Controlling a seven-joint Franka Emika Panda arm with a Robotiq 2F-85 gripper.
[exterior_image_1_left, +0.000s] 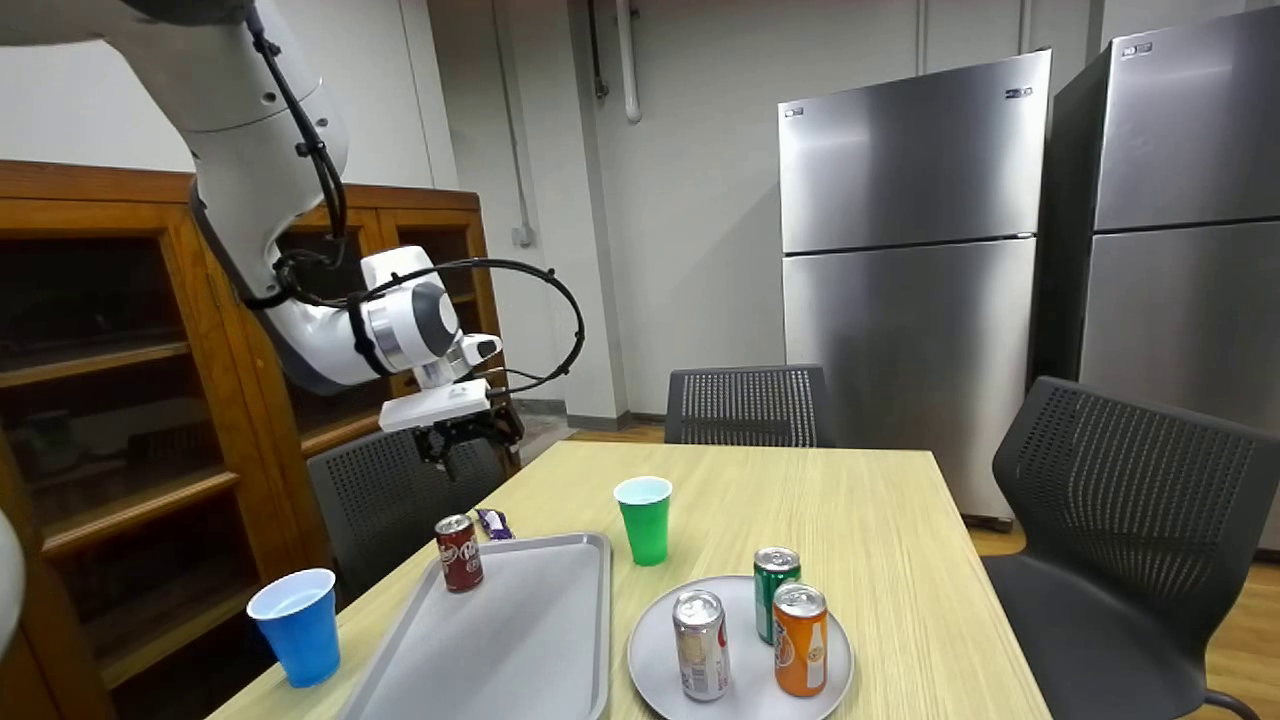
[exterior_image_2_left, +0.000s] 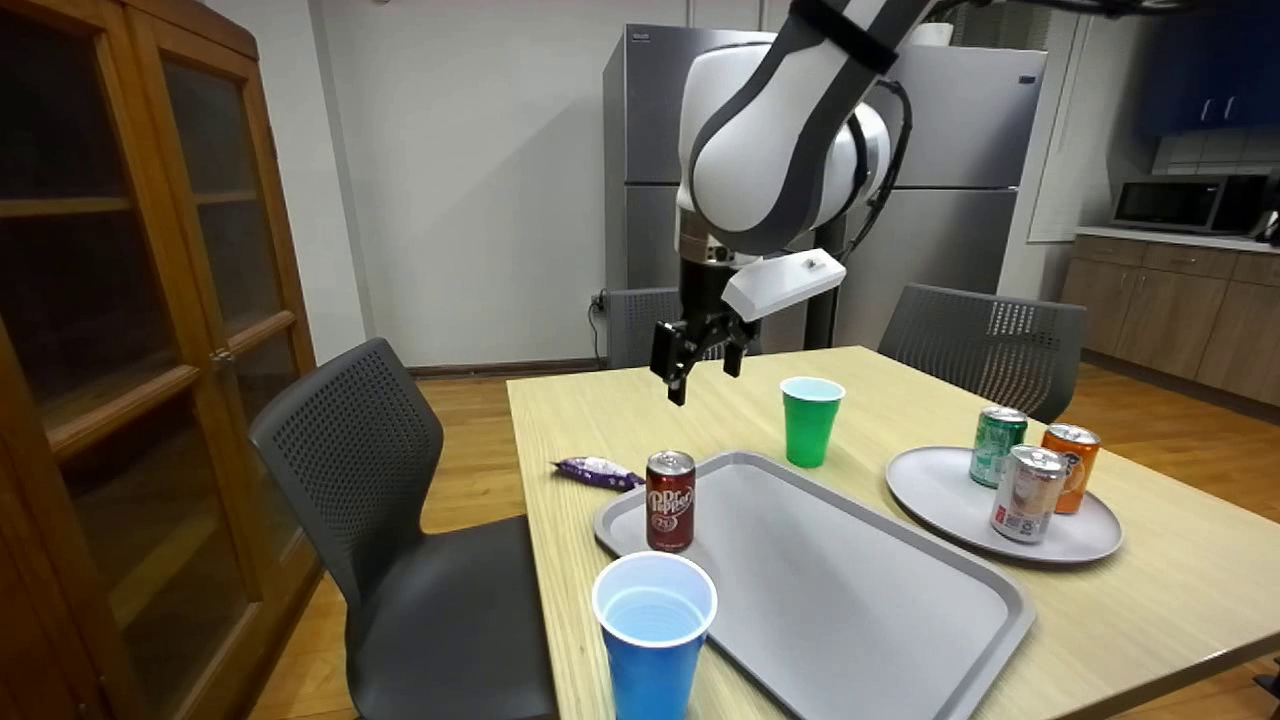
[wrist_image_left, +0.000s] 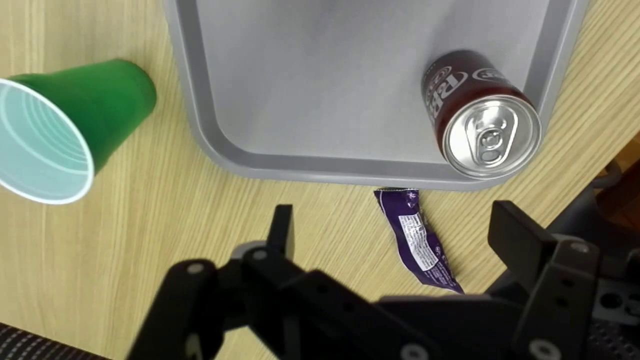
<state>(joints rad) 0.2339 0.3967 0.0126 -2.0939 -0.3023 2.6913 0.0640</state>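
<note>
Hovering abv tbl (exterior_image_2_left: 580, 415), pincer (exterior_image_2_left: 705, 375) spread wide, purple pkt (wrist_image_left: 419, 242) just beside tray (wrist_image_left: 325, 90) w/ Dr Pepper can (wrist_image_left: 477, 112).

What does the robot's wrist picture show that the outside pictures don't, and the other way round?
Only the wrist view clearly shows the pull tab on the red can and the tiny print on the purple packet.

Only the two exterior views show the blue cup, white arm, fridges, and plate holding the silver can, orange can and green can.

All share the table, gray tray, green cup, red can, purple packet and the open, empty pincer.
</note>
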